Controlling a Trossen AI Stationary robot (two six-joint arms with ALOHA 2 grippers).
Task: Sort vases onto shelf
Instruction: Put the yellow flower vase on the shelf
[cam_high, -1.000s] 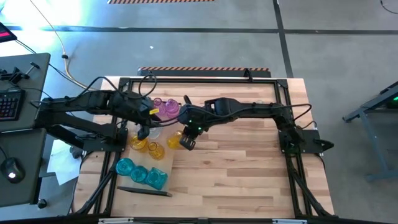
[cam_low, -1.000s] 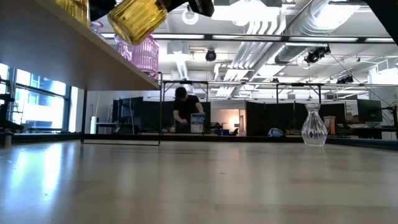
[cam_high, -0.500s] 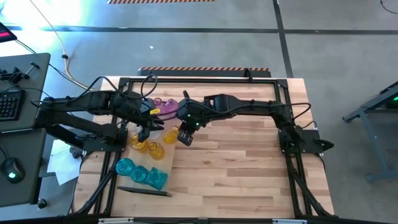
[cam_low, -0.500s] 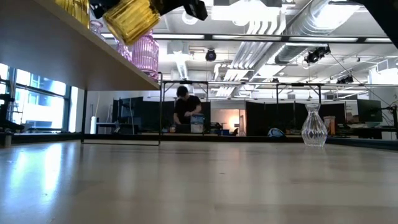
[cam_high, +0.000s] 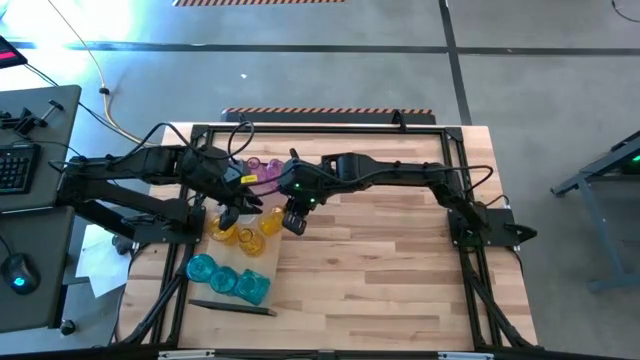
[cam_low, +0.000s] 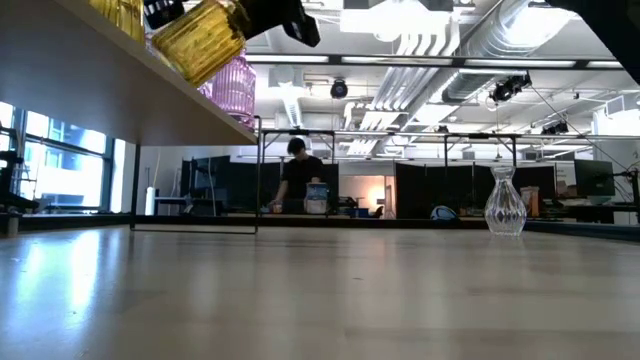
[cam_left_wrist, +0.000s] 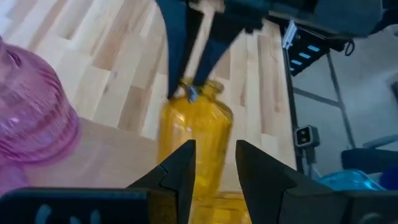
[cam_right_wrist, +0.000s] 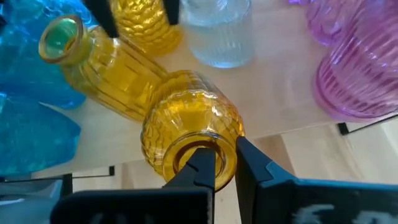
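Note:
The shelf (cam_high: 263, 262) stands at the table's left and carries pink vases (cam_high: 266, 172), yellow vases (cam_high: 223, 232) and teal vases (cam_high: 226, 278) on their bases. My right gripper (cam_high: 292, 216) is shut on a ribbed yellow vase (cam_right_wrist: 189, 127), which hangs tilted just over the shelf's right edge (cam_low: 195, 40). My left gripper (cam_left_wrist: 214, 155) hovers over the shelf with its fingers apart. They point toward the yellow vase in my right gripper. A clear vase (cam_low: 505, 200) sits on the tabletop. My left gripper: I cannot tell whether its fingers touch the yellow vase between them. My right gripper holds the ribbed yellow vase by its rim (cam_right_wrist: 227, 163), with one finger (cam_right_wrist: 202, 167) inside the mouth and the other outside. The fingers slant down from the table's right side. The vase is tilted, mouth toward the gripper and base toward the shelf.
A tall yellow bottle (cam_right_wrist: 102, 65) and a clear ribbed vase (cam_right_wrist: 219, 34) stand close to the held vase's base. A thin dark bar (cam_high: 232, 308) lies near the front edge. The tabletop's middle and right (cam_high: 400, 270) are bare wood.
My right gripper has carried the yellow vase a little toward the table's left, over the shelf's edge, with the vase staying tilted. My left gripper has turned slightly in place.

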